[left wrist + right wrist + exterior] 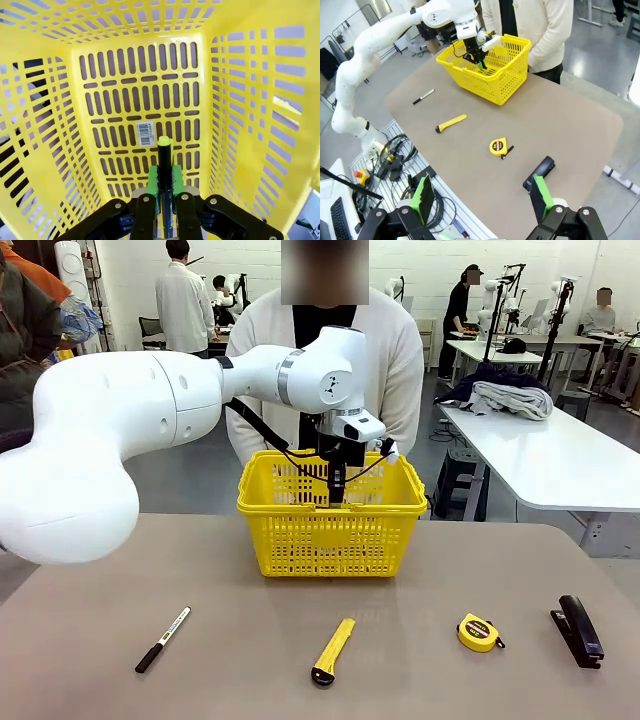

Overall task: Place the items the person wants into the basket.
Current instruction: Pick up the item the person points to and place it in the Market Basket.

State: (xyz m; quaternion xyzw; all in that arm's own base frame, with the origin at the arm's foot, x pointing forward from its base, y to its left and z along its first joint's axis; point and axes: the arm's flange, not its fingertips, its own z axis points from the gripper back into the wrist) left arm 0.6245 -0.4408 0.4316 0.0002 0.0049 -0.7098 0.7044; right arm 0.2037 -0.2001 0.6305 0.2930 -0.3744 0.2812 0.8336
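Where the front view looks across the table (250, 685), we find the left gripper (337, 478) lowered just inside the rim of the basket (300, 540), its fingertips lost against the yellow lattice. A slim dark shaft between them appears to be the pen (337, 494), though it is too small to confirm from this side. The person (400, 360) stands directly behind the basket, partly screened by the white arm. Nearer us on the table lie, from left to right, the marker (163, 639), utility knife (332, 650), tape measure (479, 632) and stapler (578, 630), each well apart from the next.

Through the left wrist view we record the left gripper (165, 182) clamped on the pen (164, 155). Both green pads (154, 186) press the black barrel. The pen's yellow tip points at the slotted floor of the basket (250, 100), near a barcode label (146, 133). The barrel's rear end is cut off by the bottom edge of the picture.

Through the right wrist view we record the right gripper (482, 197) spread wide, with nothing between its pads, at the table's near edge. One finger covers the near end of the stapler (543, 166). The tape measure (498, 146), utility knife (451, 123) and marker (423, 96) lie in a row beyond. At the far side, the left gripper (479, 56) reaches down into the basket (495, 82) in front of the person (540, 25), whose upper body is cut off by the top edge.
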